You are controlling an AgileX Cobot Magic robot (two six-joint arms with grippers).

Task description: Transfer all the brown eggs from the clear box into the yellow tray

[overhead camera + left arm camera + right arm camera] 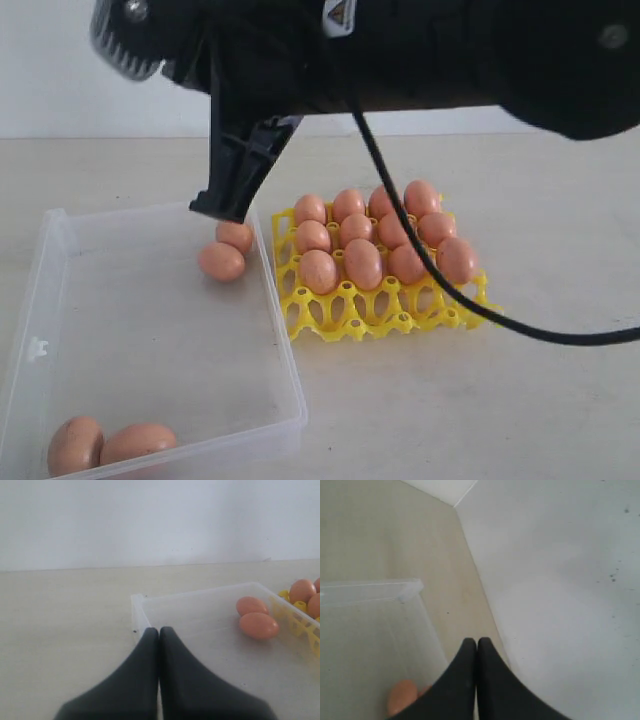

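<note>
The clear box (pixel 150 330), a shallow rectangle of transparent plastic with rounded corners and a raised rim, lay on the matte beige table (pixel 520 400). A small clasp tab (pixel 38 348) showed on its left wall. Just beside its right wall sat the yellow tray (pixel 350 315), a glossy lattice of round cups with scalloped edges. About a dozen smooth, oval brown eggs (pixel 362 264) filled its back three rows, and the front cups stood bare. Four more lay in the box, two in the far right corner and two in the near left corner.

The right gripper (pixel 230 208), of dull black plastic tapering to a point, hung high above the box, its jaws pressed together on nothing. The left gripper (pixel 159 629) was likewise closed and empty at a corner of the box. A thin black cable (pixel 440 285) hung from the right arm, in front of the tray.
</note>
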